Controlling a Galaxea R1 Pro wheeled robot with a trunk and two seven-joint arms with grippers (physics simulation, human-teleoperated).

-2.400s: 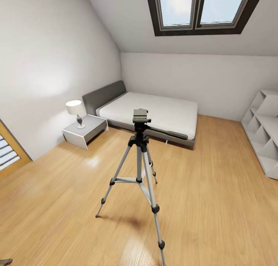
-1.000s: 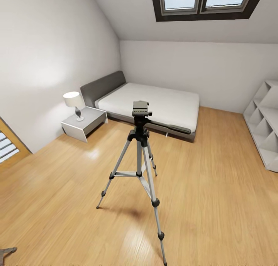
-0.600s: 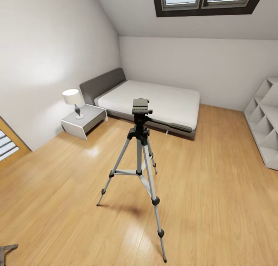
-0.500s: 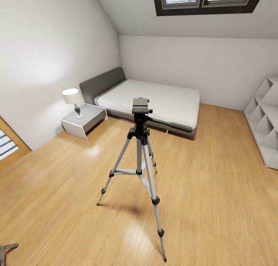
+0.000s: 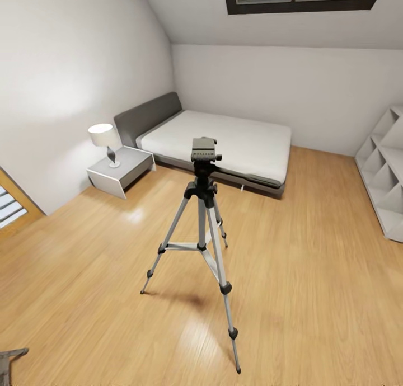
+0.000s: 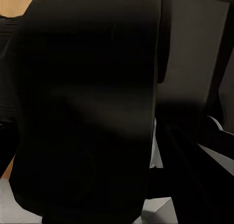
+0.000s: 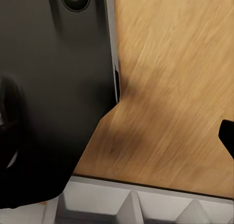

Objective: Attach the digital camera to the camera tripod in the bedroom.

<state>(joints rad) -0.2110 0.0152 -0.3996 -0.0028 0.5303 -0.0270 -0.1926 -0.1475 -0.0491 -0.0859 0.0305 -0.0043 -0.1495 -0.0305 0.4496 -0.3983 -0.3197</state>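
The camera tripod (image 5: pixel 202 229) stands on the wood floor in the middle of the bedroom, silver legs spread. Its grey-black head plate (image 5: pixel 204 149) is bare, and the black pan handle (image 5: pixel 246 179) points toward the bed. In the left wrist view, a bulky matte-black body, the digital camera (image 6: pixel 83 87), sits right against the lens. My left gripper (image 6: pixel 122 136) is shut on it, with a dark grey finger (image 6: pixel 195 63) beside it. My right gripper (image 7: pixel 146 136) is open and holds nothing. One black fingertip (image 7: pixel 227 135) shows over the floor.
A low grey bed (image 5: pixel 224 142) lies behind the tripod. A white nightstand (image 5: pixel 120 170) with a lamp (image 5: pixel 104 140) stands left of the bed. White cubby shelves (image 5: pixel 386 179) line the right wall, and a wooden door (image 5: pixel 14 210) is at the left. Bare floor surrounds the tripod.
The whole picture has shifted: the skylight has slid toward the top edge and the tripod sits slightly higher, so the head camera has moved. The tripod itself has not moved.
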